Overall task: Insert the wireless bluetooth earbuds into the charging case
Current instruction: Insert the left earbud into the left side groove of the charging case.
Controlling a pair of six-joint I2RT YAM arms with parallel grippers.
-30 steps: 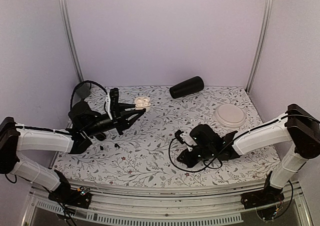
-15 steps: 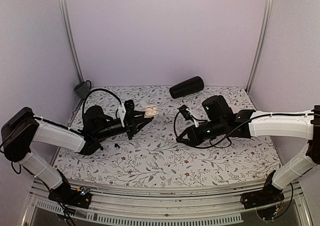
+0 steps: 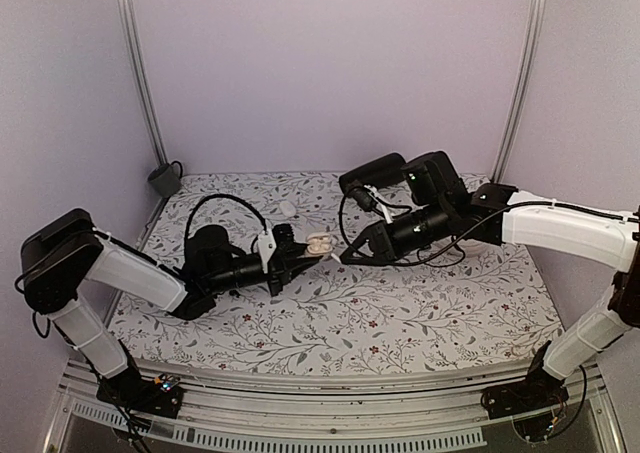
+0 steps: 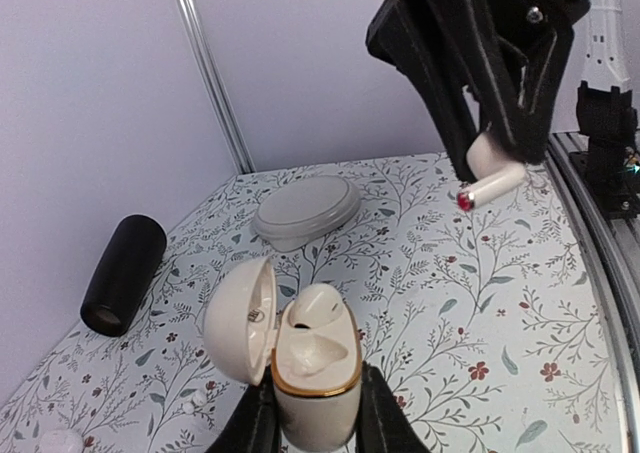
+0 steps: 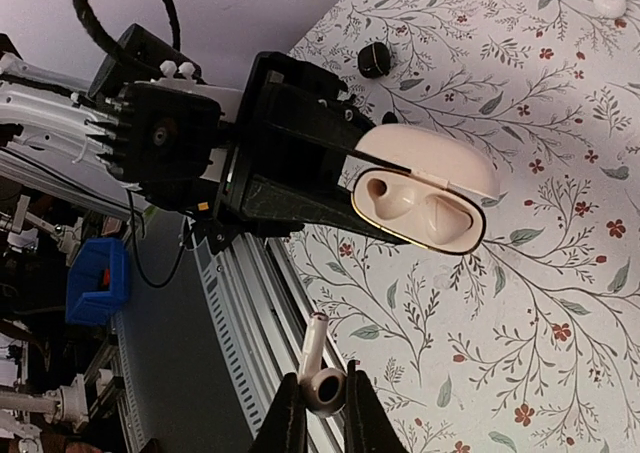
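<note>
The charging case is cream with a gold rim, and its lid stands open to the left. My left gripper is shut on its body and holds it above the table; it also shows in the top view. Its near slot is empty; I cannot tell whether the far slot holds a bud. The earbud is white with a stem, not black. My right gripper is shut on its head, stem pointing toward the case. In the left wrist view the earbud hangs a short way right of the case. The gripper tips nearly meet in the top view.
A black cylinder lies at the back, partly behind the right arm. A round grey disc lies beyond the case. A small white piece and a small black piece lie on the floral cloth. The table's front rail is well in front of the earbud in the top view.
My left gripper has carried the open case from the back left to the middle. My right gripper has risen from the front and moved back-left until its tip faces the case.
</note>
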